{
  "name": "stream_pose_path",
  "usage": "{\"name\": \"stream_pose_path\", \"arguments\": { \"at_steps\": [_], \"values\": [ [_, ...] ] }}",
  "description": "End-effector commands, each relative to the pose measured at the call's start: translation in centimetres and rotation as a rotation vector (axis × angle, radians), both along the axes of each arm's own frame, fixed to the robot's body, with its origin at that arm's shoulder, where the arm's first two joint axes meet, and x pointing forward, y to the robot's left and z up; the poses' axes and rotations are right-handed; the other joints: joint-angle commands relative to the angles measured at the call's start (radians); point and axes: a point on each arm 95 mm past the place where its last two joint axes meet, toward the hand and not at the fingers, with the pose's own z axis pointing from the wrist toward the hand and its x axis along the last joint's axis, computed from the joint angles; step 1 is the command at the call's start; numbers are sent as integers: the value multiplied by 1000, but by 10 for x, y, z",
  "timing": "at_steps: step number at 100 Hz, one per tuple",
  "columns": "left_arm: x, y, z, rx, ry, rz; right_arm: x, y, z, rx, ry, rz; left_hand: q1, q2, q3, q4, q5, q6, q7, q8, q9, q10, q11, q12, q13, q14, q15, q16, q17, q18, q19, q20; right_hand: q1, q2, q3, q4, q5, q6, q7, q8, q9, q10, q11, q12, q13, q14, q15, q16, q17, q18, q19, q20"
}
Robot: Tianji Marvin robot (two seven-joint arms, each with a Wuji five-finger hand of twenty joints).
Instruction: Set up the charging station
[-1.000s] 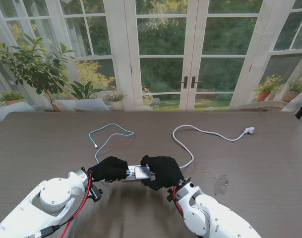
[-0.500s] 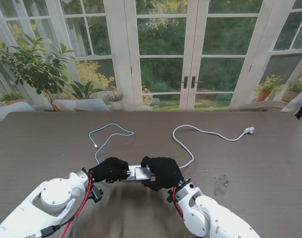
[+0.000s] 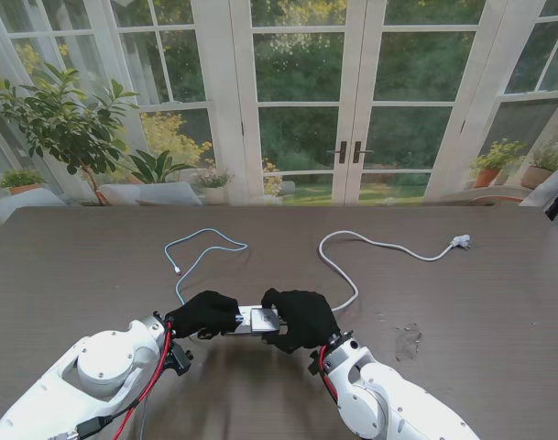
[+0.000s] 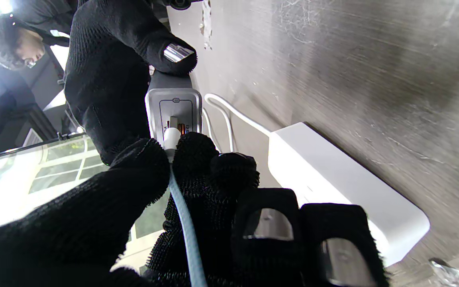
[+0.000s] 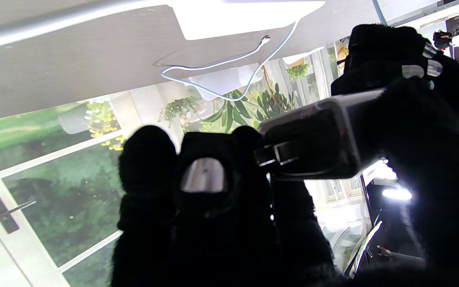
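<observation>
My right hand (image 3: 300, 318) is shut on a grey charger block (image 3: 260, 319), held just above the table in front of me. My left hand (image 3: 205, 313) pinches the white plug (image 4: 171, 139) of the light blue cable (image 3: 201, 252) against the charger's port face (image 4: 173, 107). How deep the plug sits is hidden by my fingertips (image 4: 197, 151). A white power strip (image 4: 345, 187) lies on the table under the hands. The right wrist view shows the charger (image 5: 317, 139) from its side, with the left hand (image 5: 385, 56) beyond it.
A white power cord (image 3: 370, 246) curves from the hands to the far right and ends in a plug (image 3: 460, 242). The blue cable's free end (image 3: 176, 269) lies at the left. The dark wooden table (image 3: 480, 293) reaches back to glass doors.
</observation>
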Motion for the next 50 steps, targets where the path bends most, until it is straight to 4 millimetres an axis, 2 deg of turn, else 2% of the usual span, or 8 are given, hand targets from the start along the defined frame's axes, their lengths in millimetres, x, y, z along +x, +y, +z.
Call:
{"name": "stream_pose_path", "arguments": {
  "at_steps": [1, 50],
  "values": [
    [-4, -7, -4, -5, 23, -27, -3, 8, 2, 10, 4, 15, -8, 28, 52, -33, 20, 28, 42, 26, 26, 28, -2, 12, 15, -141, 90, 12, 32, -123, 274, 22, 103, 119, 178, 58, 33, -189, 414, 37, 64, -123, 75, 4, 40, -37, 24, -744, 6, -36, 46, -4],
    [-2, -9, -8, -31, 47, -15, -3, 8, 1, 21, 5, 10, -18, 36, 57, -31, 28, 28, 42, 40, 36, 24, -6, 18, 14, -138, 90, 11, 32, -118, 274, 25, 103, 118, 179, 58, 32, -188, 414, 38, 65, -122, 76, 3, 40, -41, 26, -744, 6, -37, 46, -5]
  ]
}}
